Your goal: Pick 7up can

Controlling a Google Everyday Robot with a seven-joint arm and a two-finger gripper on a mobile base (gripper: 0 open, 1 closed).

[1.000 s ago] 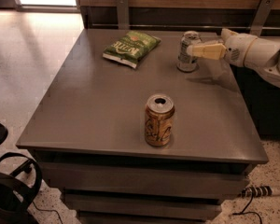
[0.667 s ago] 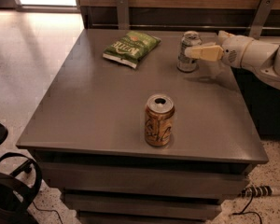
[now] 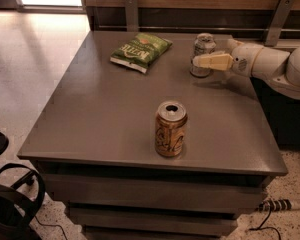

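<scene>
The 7up can [image 3: 204,44], silver-grey with dark markings and a shiny top, stands upright at the far right of the grey table [image 3: 105,114]. My gripper [image 3: 199,59] reaches in from the right at the can's lower half. It is open, with one cream finger [image 3: 213,61] along the can's near side and the other hidden behind the can. The can still rests on the table.
A brown-gold can [image 3: 170,129] stands upright near the table's front middle. A green chip bag [image 3: 141,51] lies at the back, left of the 7up can. A wooden wall with metal brackets [image 3: 278,19] runs behind the table. A dark chair [image 3: 5,199] is at lower left.
My gripper has slid a little left and down along the 7up can. The cans and the bag have not moved.
</scene>
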